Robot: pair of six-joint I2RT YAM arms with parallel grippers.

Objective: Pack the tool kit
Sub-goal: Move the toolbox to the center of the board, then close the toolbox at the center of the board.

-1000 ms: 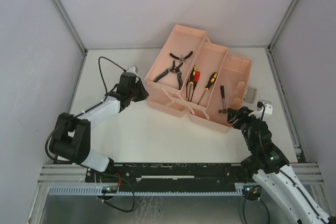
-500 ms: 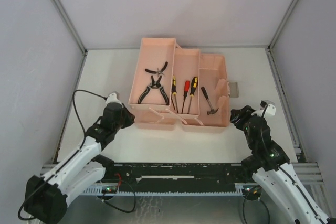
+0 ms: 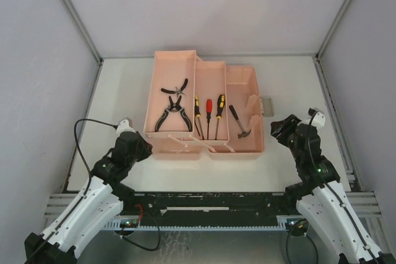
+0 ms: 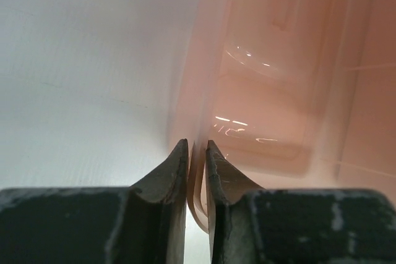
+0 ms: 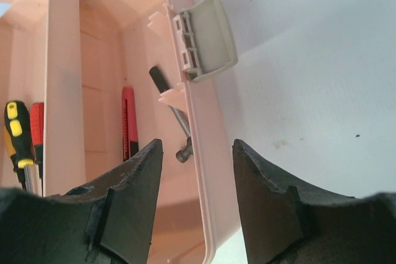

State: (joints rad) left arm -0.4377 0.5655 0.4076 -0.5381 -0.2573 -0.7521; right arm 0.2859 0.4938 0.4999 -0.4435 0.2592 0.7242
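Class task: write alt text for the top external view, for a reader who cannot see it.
An open pink toolbox on a white table holds pliers, three screwdrivers and a hammer. The left gripper is at its near-left corner, the right gripper beside its right wall.

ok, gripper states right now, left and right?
Left gripper: closed on a thin wall edge of the toolbox.
Right gripper: open, jaws just to the right of the toolbox's side wall, not clamping it.

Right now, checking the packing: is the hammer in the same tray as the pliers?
No, the hammer lies in the rightmost compartment, the pliers in the leftmost.
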